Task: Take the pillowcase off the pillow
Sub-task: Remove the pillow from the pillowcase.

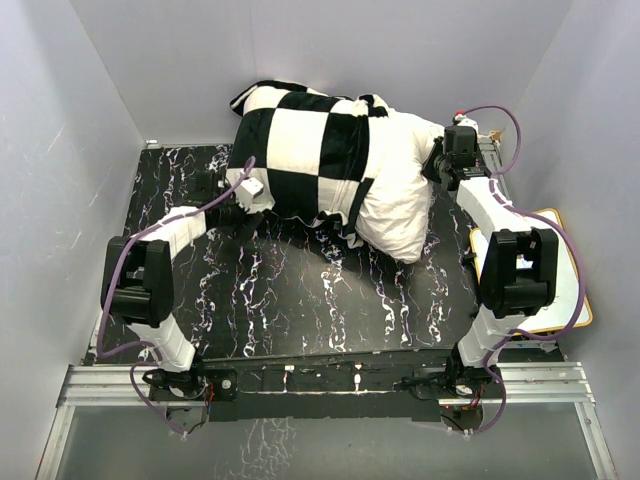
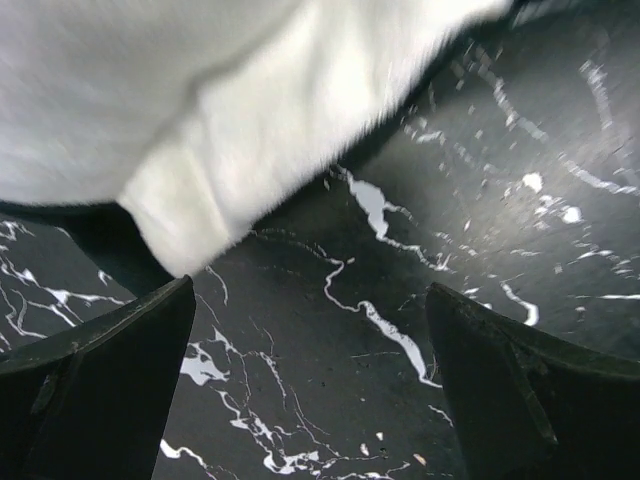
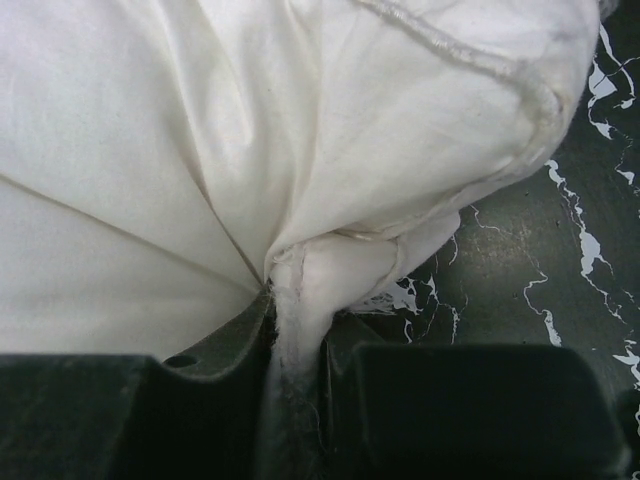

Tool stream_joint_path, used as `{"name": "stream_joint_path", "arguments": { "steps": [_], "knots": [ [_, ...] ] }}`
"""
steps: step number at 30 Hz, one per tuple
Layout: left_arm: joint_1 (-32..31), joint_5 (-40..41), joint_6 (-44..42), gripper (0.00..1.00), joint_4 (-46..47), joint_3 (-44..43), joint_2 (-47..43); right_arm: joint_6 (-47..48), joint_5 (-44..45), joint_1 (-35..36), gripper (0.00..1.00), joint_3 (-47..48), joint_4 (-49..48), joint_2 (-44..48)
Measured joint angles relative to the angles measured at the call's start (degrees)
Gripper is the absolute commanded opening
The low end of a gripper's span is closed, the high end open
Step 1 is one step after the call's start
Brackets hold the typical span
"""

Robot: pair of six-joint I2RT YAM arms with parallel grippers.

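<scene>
Lying at the far side of the table [image 1: 300,290], the pillow [image 1: 400,205] sits half inside the pillowcase [image 1: 300,150]; the right gripper [image 3: 300,345] pinches the pillow's bare corner, while the left gripper [image 2: 310,290] gapes wide and empty just beside the pillowcase's edge.

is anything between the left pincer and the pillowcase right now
Nothing visible. The left pincer is open, with only bare table between its fingertips and the pillowcase edge just ahead. The right pincer is shut on the pillow corner on the opposite side, not in the way.
</scene>
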State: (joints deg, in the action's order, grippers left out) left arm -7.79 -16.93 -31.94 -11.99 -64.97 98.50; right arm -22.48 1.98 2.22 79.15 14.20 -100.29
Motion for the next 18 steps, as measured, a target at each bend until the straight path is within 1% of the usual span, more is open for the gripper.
{"name": "stream_joint_path", "arguments": {
  "steps": [2,6,8,13,18],
  "knots": [
    [0.3,2.0,-1.3,0.97,3.2,4.2,-0.1,0.3,0.0,0.0,0.08,-0.3,-0.7,0.0],
    [1.2,6.0,-1.7,0.97,7.8,7.1,-0.1,1.0,0.0,0.0,0.08,-0.2,-1.1,-0.4],
    [1.9,7.7,-1.2,0.97,9.6,6.6,0.0,1.3,-0.1,-0.1,0.08,0.3,-1.2,-1.3],
    [2.9,10.6,2.3,0.97,12.3,1.6,2.7,1.6,-0.6,-0.3,0.08,2.0,-1.2,-3.0],
    [3.1,9.0,6.7,0.97,13.2,-1.4,7.8,1.6,-1.1,-0.5,0.08,2.1,-1.2,-3.2]
  ]
}}
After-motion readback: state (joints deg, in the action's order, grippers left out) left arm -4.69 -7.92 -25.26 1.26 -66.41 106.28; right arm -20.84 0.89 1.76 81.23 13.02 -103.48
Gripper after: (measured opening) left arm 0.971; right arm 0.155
